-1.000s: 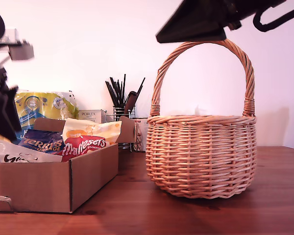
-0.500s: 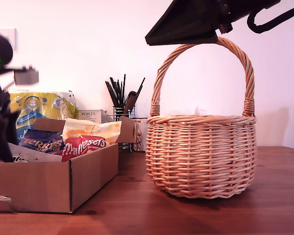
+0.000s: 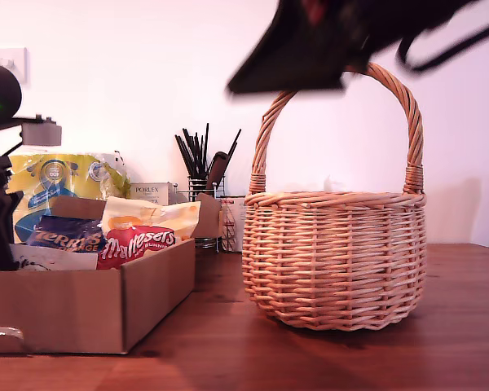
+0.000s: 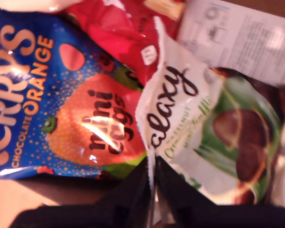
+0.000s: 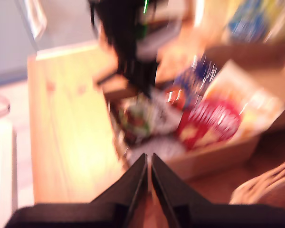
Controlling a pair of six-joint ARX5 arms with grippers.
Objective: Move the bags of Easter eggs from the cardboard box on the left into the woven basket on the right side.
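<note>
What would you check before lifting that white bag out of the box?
1. My first tool shut on the edge of the Galaxy bag: ok.
2. Terry's Orange bag outside the pinch: ok.
3. Woven basket upright: ok.
4. Room inside the basket: cannot tell, its wall hides the inside.
5. Path over the basket clear: not ok, my second tool, shut and empty, hangs above the handle.

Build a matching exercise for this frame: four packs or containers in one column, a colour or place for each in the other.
1. Terry's Chocolate Orange bag
2. Maltesers bag
3. Galaxy bag
4. woven basket

A. white, pinched at its edge by my first gripper
B. red
C. on the table beside the cardboard box
D. dark blue

Pairs: 1-D, 2-B, 3-A, 4-C
</note>
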